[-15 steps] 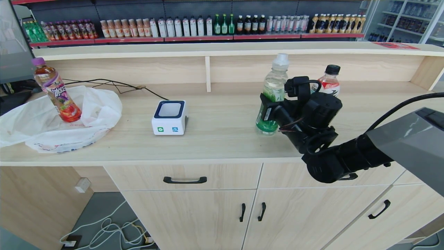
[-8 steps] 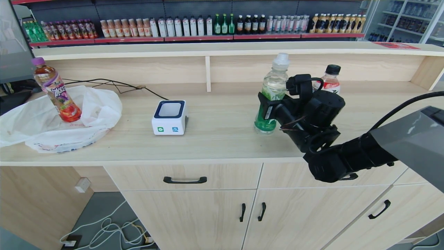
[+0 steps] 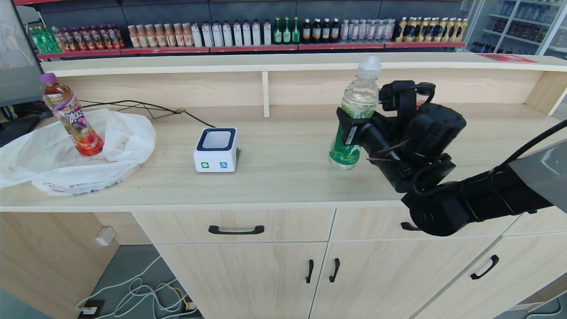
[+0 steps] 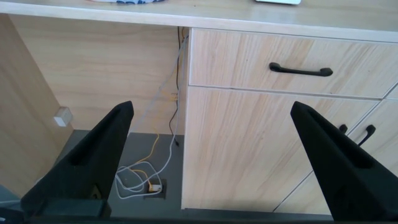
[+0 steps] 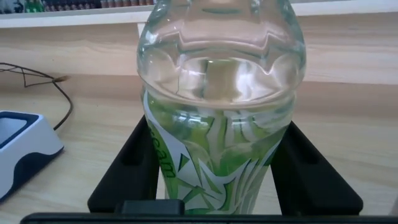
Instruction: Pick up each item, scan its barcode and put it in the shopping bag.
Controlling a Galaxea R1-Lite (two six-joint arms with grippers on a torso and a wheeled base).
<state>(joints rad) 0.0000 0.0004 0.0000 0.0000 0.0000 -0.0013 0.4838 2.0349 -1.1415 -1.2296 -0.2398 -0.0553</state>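
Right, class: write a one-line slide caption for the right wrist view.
Right gripper grips a clear, green-labelled plastic bottle at the pale wooden counter.

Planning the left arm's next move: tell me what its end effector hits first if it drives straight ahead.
Probably the light wood cabinet door under the drawer: the open left end effector points straight at it. Depth is unclear.

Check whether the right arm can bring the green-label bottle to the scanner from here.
Likely yes: the right gripper is shut on the green-label bottle, and only bare counter lies between it and the scanner.
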